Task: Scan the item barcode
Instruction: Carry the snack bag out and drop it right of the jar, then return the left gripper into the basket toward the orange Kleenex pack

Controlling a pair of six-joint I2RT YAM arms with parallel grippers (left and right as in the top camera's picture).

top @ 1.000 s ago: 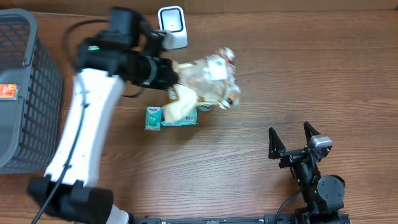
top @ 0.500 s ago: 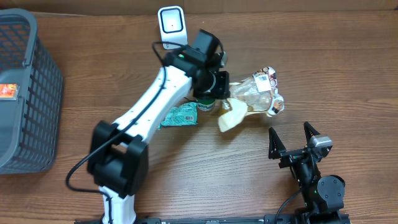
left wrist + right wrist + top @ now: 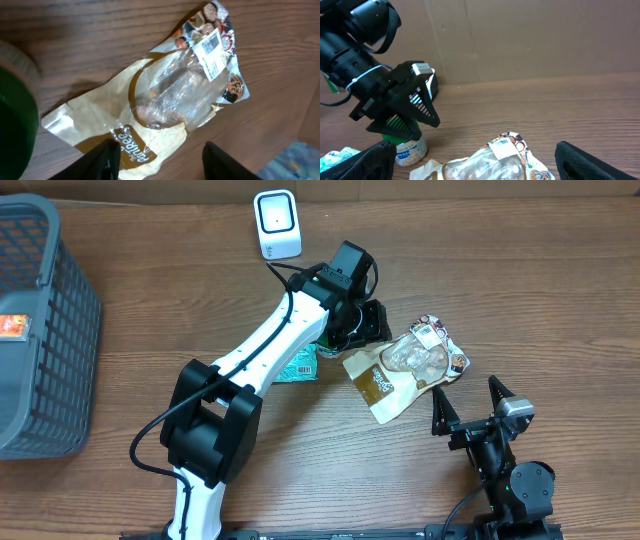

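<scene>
Grey basket (image 3: pixel 45 330) stands far left; teal packet (image 3: pixel 303 368) lies seemingly just beside a green-topped tub (image 3: pixel 412 150).

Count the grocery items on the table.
4: snack pouch right of centre, teal packet beside the left arm, a smaller one hidden under that arm, green-topped tub under its wrist. The basket may hide more.

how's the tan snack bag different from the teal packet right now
The tan snack bag lies fully in the open; the teal packet is partly hidden under the left arm. The bag has a clear window and a white label facing up; the packet looks opaque. The bag looks larger than the packet. Both lie flat on the wooden table.
</scene>
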